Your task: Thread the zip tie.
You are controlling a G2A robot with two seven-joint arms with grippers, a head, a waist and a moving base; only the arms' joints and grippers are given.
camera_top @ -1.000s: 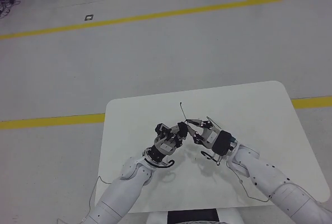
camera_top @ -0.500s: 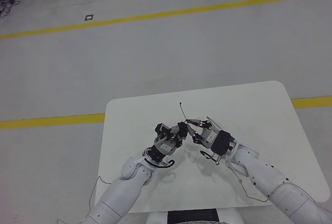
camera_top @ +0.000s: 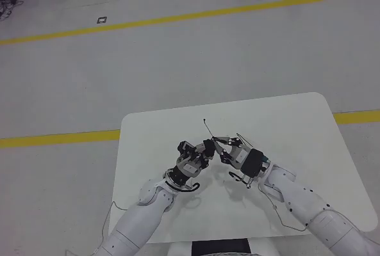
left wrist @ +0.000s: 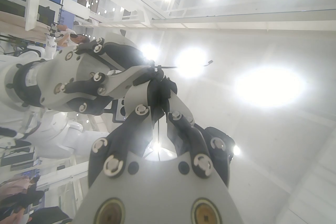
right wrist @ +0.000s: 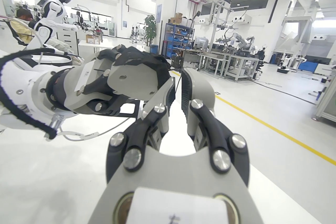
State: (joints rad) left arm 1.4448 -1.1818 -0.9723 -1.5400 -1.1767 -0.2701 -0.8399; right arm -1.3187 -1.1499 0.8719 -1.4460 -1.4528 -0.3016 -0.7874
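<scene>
The zip tie [camera_top: 208, 128] is a thin black strip sticking up and away from where my two grippers meet over the middle of the white table [camera_top: 292, 128]. My left gripper [camera_top: 207, 148] is shut on the zip tie [left wrist: 168, 67], its fingertips [left wrist: 157, 83] pressed together. My right gripper [camera_top: 219, 142] is shut on the same strip right beside it, tip to tip. The strip's small head [left wrist: 209, 62] stands free past both grippers. A thin strand [right wrist: 179, 83] runs between my right gripper's [right wrist: 179, 86] ribbed pads, with the left gripper [right wrist: 168, 70] just behind.
Bare table top lies on all sides of the grippers, with its far edge [camera_top: 228, 102] and right edge [camera_top: 353, 160] well away. A black cable loop [camera_top: 190, 187] hangs by the left wrist.
The zip tie's free end has shifted slightly to the left in the top view. Both grippers stay in place, tip to tip.
</scene>
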